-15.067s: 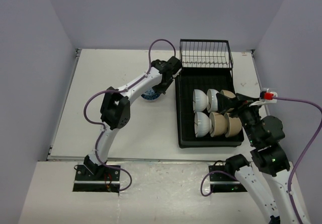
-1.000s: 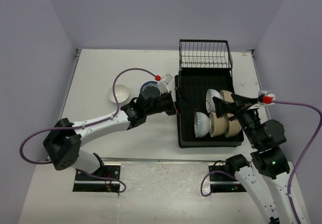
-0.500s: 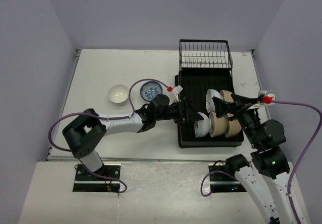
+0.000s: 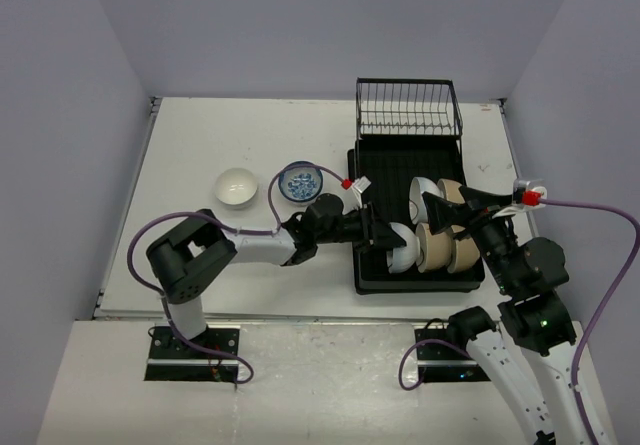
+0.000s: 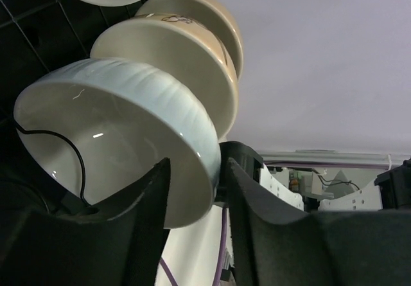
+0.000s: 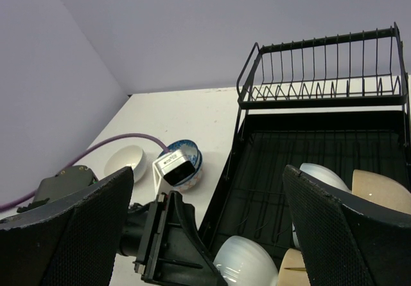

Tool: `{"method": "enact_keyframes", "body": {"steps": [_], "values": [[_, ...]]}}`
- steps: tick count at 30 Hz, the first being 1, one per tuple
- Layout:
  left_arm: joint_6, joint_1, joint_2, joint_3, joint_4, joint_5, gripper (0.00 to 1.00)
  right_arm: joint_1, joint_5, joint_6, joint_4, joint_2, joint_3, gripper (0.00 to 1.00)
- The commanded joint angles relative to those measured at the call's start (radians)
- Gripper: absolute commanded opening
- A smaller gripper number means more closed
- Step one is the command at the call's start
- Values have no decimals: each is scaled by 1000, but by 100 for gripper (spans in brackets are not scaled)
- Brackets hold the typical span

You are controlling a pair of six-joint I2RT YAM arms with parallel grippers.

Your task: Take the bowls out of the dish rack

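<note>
The white ribbed ceramic bowl stands on edge at the near left of the black plastic dish rack, its glossy hollow facing left. Two tan bowls lean right behind it. A second row of a white and a tan bowl stands farther back. The left gripper is closing on the ribbed bowl's wall, one finger inside and one outside. The right gripper hangs above the rack with its jaws spread wide and holds nothing. On the white table, left of the rack, sit a plain white bowl and a blue-and-white patterned bowl, both upright.
</note>
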Motion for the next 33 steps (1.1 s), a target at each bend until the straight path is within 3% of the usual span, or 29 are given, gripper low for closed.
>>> {"method": "enact_keyframes", "body": {"steps": [1, 14, 24, 33], "values": [[-25, -11, 42, 28, 110, 40, 39, 0, 14, -11, 8, 13, 20, 99], [-25, -15, 65, 34, 150, 42, 0, 0, 14, -13, 9, 16, 18, 99], [-38, -15, 40, 0, 271, 37, 0, 0, -8, -16, 11, 21, 20, 99], [-185, -17, 163, -29, 696, 86, 0, 0, -8, -17, 8, 18, 20, 99]]}}
